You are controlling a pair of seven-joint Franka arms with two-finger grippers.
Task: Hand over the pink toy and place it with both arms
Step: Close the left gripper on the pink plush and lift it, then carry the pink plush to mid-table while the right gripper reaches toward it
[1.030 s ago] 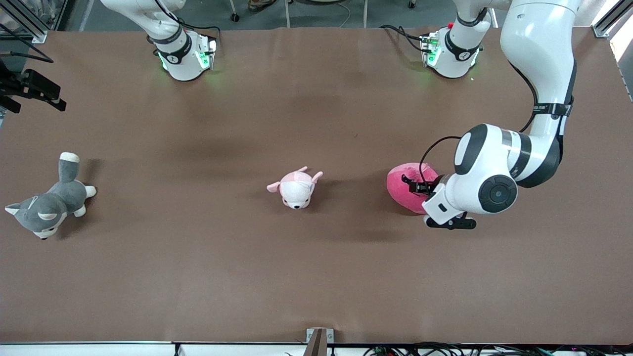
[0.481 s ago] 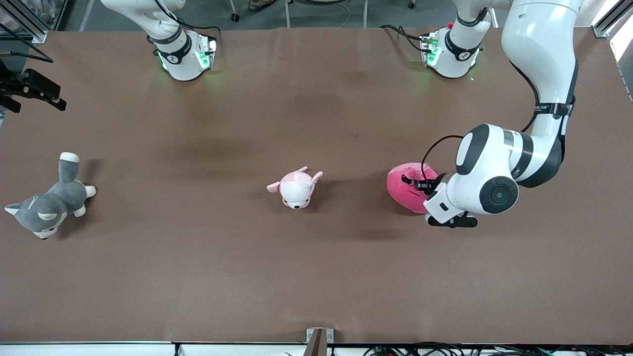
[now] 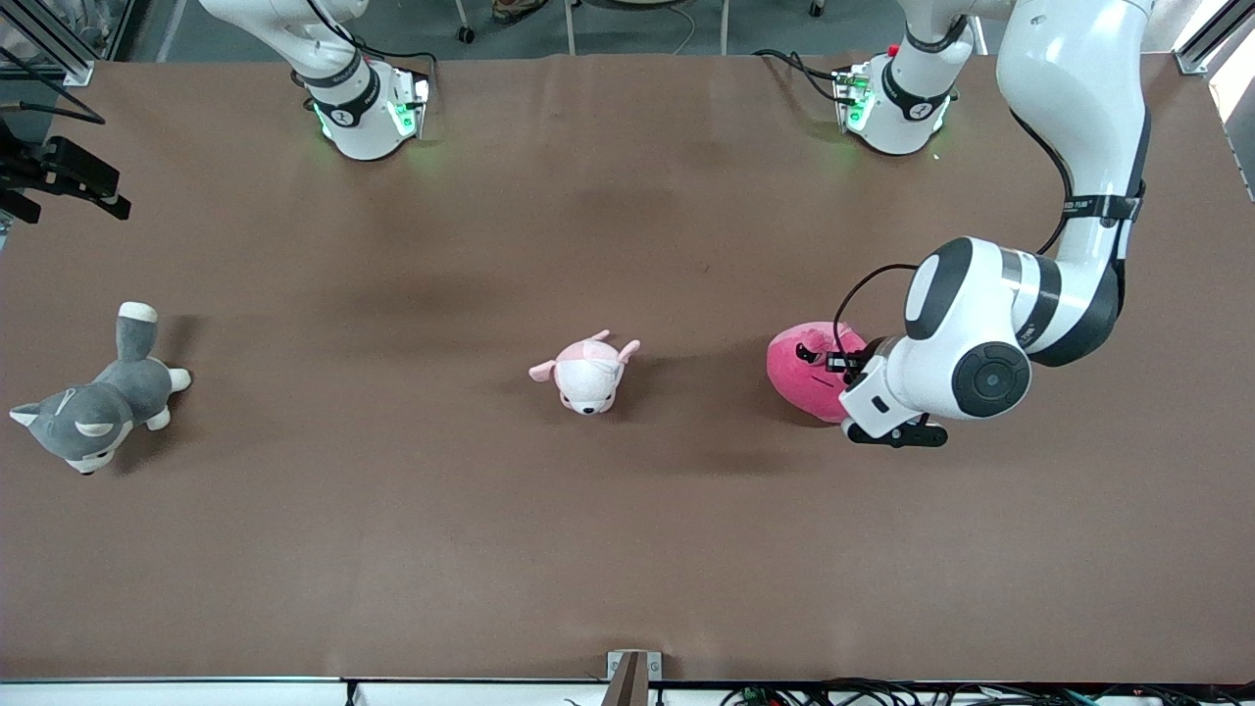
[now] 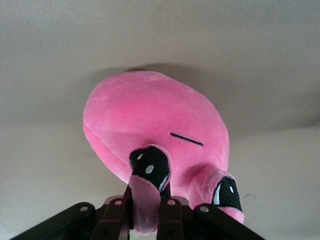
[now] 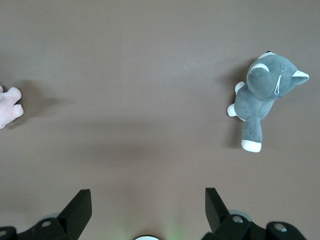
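Note:
The pink toy [image 3: 799, 378], a rounded hot-pink plush, lies toward the left arm's end of the table. My left gripper [image 3: 831, 365] is down at the toy's side and shut on a small pink flap next to one of its black eyes. In the left wrist view the toy [image 4: 155, 120] fills the middle, with the flap pinched in my left gripper [image 4: 146, 200]. I cannot tell whether the toy is off the table. My right gripper [image 5: 147, 200] is open and empty, high over the table near its base, and that arm waits.
A pale pink-and-white puppy plush [image 3: 586, 373] lies mid-table. A grey-and-white husky plush [image 3: 93, 407] lies toward the right arm's end and also shows in the right wrist view [image 5: 265, 92]. The two arm bases [image 3: 368, 108] stand along the table's edge farthest from the front camera.
The left gripper's fingers have closed on the pink toy's flap. The left wrist has shifted slightly toward its own base. The toy has barely moved and the right arm has not moved.

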